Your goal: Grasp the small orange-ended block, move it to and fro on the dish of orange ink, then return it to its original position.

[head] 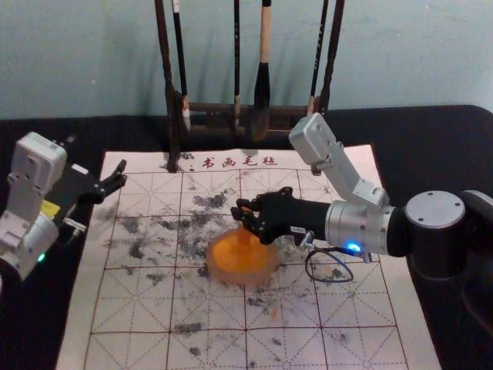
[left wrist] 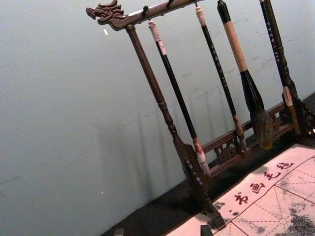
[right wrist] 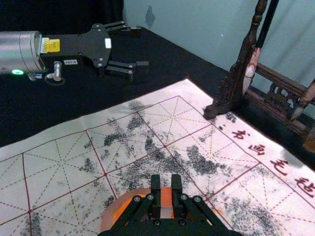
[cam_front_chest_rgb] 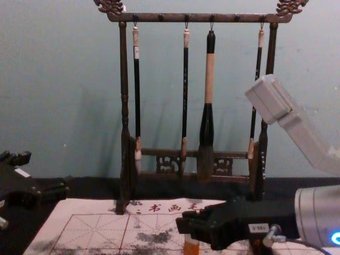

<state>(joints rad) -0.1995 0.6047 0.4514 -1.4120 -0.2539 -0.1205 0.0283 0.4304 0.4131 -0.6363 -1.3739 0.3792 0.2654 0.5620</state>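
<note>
The right gripper [head: 240, 214], reaching in from 3 o'clock, clasps one small block [cam_front_chest_rgb: 191, 246] upright, long axis vertical, orange end down, at the 12 o'clock side of a single dish [head: 268, 270] of orange ink. Fingers mask its upper part; the chest view crops its foot. The left gripper [head: 97, 154], fingers spread, idles toward 10 o'clock. Four brushes [cam_front_chest_rgb: 210, 79] hang from one rack [cam_front_chest_rgb: 164, 18].

Orange ink [head: 240, 260] on a red-ruled mat [head: 362, 308]
Pale ground, dashed diagonals, black smudges; dark red characters [head: 228, 163] at twelve o'clock. The dish [head: 213, 267] is pinkish, the block [cam_front_chest_rgb: 192, 247] orange, perhaps translucent; the right hand [head: 243, 214], toward two o'clock, black.
</note>
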